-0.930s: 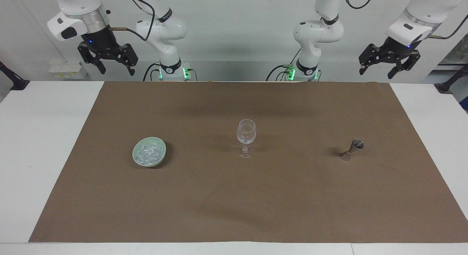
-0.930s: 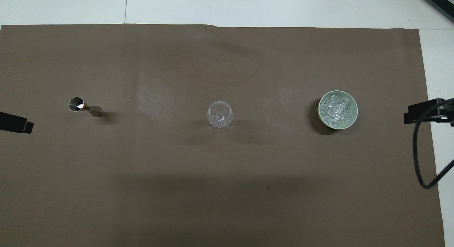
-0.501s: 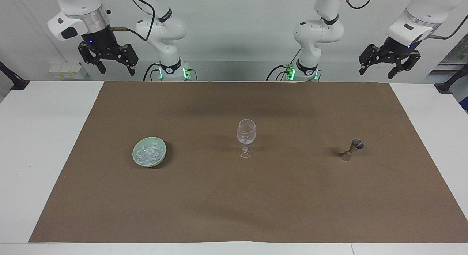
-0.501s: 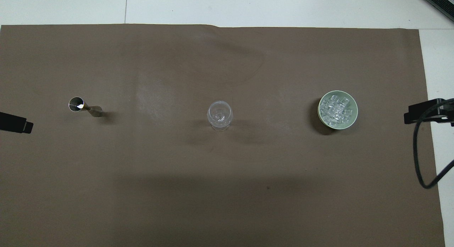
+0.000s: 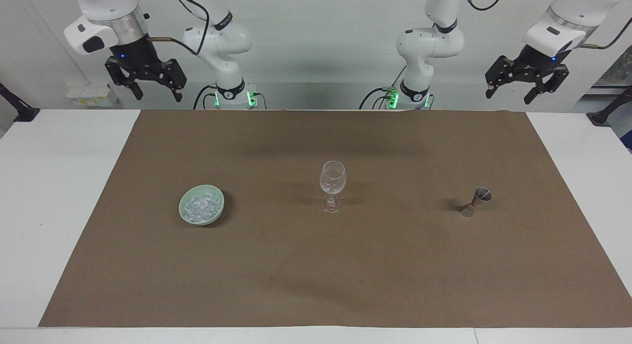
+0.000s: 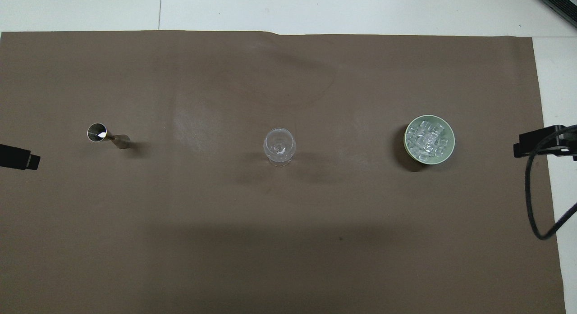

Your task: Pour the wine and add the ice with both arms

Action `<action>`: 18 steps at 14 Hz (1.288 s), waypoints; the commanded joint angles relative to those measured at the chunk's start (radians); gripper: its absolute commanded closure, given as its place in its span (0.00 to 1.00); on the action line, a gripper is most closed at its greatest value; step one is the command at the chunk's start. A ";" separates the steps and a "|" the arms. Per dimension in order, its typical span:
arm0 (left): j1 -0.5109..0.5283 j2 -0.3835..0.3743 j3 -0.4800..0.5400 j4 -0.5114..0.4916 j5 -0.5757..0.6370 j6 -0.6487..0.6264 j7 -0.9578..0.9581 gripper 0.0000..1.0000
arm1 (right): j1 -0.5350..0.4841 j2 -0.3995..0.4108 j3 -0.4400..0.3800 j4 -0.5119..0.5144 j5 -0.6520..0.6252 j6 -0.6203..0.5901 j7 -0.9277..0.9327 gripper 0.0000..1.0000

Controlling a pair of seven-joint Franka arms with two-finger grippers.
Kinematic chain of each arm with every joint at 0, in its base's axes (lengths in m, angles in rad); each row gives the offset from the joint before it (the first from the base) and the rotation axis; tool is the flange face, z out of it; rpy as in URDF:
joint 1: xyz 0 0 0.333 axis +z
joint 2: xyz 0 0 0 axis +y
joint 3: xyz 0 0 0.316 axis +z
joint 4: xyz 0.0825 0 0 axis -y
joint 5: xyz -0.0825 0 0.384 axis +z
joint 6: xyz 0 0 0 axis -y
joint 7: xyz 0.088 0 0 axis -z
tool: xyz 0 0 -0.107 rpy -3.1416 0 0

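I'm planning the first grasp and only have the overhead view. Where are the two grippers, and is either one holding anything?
Observer: The left gripper hangs high in the air, open and empty.
Operator: And the right one?
Observer: The right gripper is raised too, open, holding nothing, well clear of the ice.
Operator: Is the glass standing?
Observer: Yes, the wine glass stands upright on its stem.

One wine glass [image 5: 332,185], one metal jigger [image 5: 476,201], one pale green bowl [image 5: 201,205] (heaped with ice [image 5: 199,208], perhaps twenty-odd cubes), one brown mat [image 5: 345,285], two grippers.
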 commanded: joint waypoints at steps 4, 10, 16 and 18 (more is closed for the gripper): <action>0.018 -0.012 0.001 -0.008 -0.076 0.012 -0.003 0.00 | -0.002 0.002 0.000 0.010 0.002 -0.014 0.016 0.00; 0.029 0.003 0.005 -0.103 -0.078 0.065 -0.136 0.00 | -0.003 0.002 0.000 0.010 0.002 -0.014 0.016 0.00; 0.029 0.024 0.005 -0.181 -0.081 0.151 -0.340 0.00 | -0.003 0.002 0.000 0.010 0.002 -0.014 0.016 0.00; 0.029 0.024 0.003 -0.207 -0.081 0.182 -0.401 0.00 | -0.003 0.002 0.000 0.010 0.002 -0.014 0.016 0.00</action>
